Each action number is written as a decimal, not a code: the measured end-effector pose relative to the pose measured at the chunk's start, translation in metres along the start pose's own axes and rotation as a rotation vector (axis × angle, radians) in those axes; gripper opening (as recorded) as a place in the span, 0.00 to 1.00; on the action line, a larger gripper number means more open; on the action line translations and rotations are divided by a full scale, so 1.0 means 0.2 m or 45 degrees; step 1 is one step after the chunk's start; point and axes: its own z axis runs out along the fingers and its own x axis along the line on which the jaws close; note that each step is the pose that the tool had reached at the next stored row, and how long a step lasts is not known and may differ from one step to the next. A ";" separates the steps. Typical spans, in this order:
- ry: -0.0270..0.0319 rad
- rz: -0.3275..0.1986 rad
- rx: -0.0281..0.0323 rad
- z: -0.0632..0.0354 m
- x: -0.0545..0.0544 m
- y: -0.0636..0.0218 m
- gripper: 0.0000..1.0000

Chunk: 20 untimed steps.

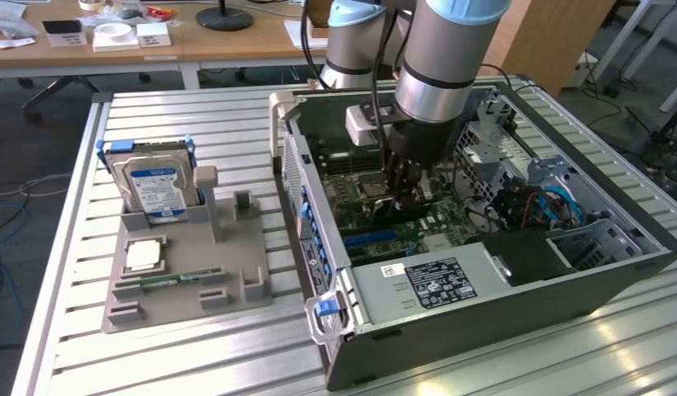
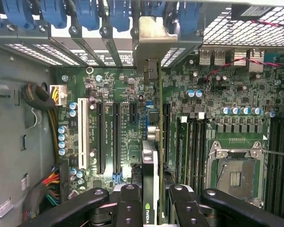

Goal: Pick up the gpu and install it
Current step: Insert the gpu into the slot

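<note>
My gripper (image 1: 410, 200) reaches down into the open computer case (image 1: 603, 272), over the green motherboard (image 2: 128, 94). Its black fingers (image 2: 129, 204) are shut on either side of the gpu (image 2: 150, 163), which appears edge-on in the wrist view. The card stands upright between the jaws, and its silvery end bracket (image 2: 154, 40) reaches the case's rear slot openings. It runs along the motherboard just beside the black expansion slots (image 2: 116, 137). In the exterior view the gpu (image 1: 374, 219) shows as a dark strip under the gripper, low over the board.
A grey holder tray (image 1: 190, 285) beside the case carries an upright hard drive (image 1: 157, 188), a square chip (image 1: 144, 256) and a memory stick (image 1: 176, 280). Inside the case are the power supply (image 1: 427, 283), the CPU socket (image 2: 234, 174), blue latches (image 2: 87, 12) and cable bundles (image 2: 40, 99).
</note>
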 end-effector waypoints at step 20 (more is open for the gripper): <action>0.0001 0.000 -0.0001 0.030 0.00 0.038 0.27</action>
